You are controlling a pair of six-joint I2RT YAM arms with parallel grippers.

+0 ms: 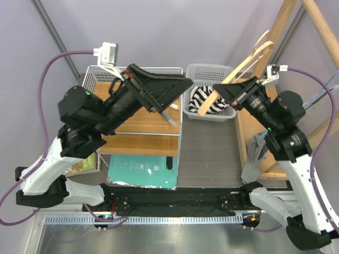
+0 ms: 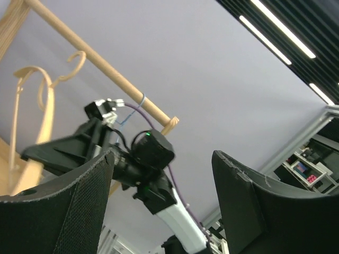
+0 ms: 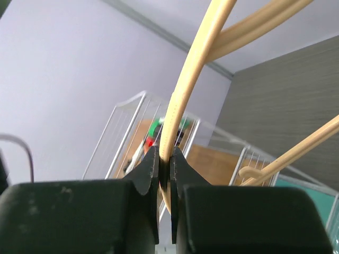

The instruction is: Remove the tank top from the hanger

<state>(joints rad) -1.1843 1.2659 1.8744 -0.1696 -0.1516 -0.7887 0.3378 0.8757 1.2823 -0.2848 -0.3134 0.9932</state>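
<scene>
We count two grippers: the right gripper (image 3: 164,164) clamps the single wooden hanger (image 3: 183,95), while the left gripper (image 2: 163,159) gapes wide. One striped tank top (image 1: 201,98) lies in one white basket (image 1: 209,69).

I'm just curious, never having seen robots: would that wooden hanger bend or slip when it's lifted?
Probably stiff: the wooden hanger shows no sag, though the right end effector pinches only one thin arm. It is likely light, being slim, open-framed wood. Its smooth rounded surface could swivel in that narrow grip.
</scene>
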